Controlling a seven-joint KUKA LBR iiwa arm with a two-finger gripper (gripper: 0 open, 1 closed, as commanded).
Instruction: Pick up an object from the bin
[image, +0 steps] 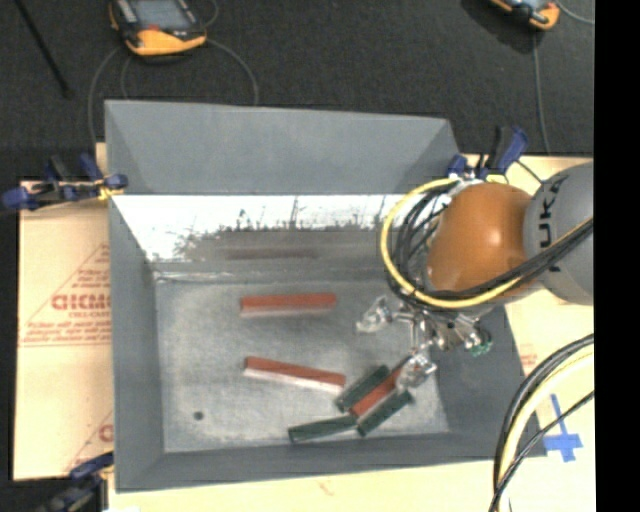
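My gripper (418, 362) hangs low in the bin's right part, under the orange-covered wrist. Its lower end is right at the upper right end of a small pile of flat bars. That pile holds a dark green bar (362, 387), a short red bar (376, 399) lying beside it, and another dark green bar (384, 413) below them. Whether the gripper touches or grips any of them is hidden by its own body. A further dark green bar (322, 431) lies flat by the front wall, left of the pile.
A long red bar (288, 302) lies toward the back of the bin floor. A second red bar with a pale edge (295, 374) lies in the middle, left of the pile. The bin's right wall is close to the gripper.
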